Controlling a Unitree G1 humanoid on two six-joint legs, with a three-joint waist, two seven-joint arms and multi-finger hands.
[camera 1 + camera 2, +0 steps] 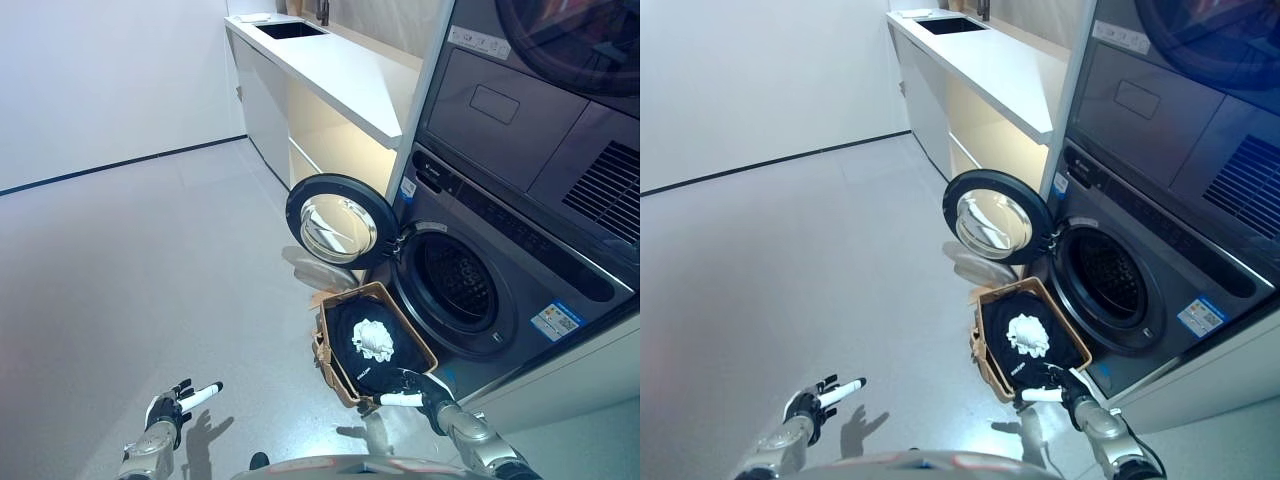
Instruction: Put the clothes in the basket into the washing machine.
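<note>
A brown basket (334,358) stands on the floor in front of the washing machine (470,290). It holds black clothes (345,330) with a crumpled white cloth on top. The machine's round door (338,222) is swung open to the left and the drum (457,281) looks dark and empty. My right hand (418,391) is at the basket's near edge, fingers relaxed and open, touching or just above the black cloth. My left hand (172,408) hovers over the floor at the lower left, open and empty.
A dryer (560,110) is stacked above the washer. A white counter (330,70) with a sink (290,29) runs along the wall behind the door. Grey floor (150,270) spreads to the left.
</note>
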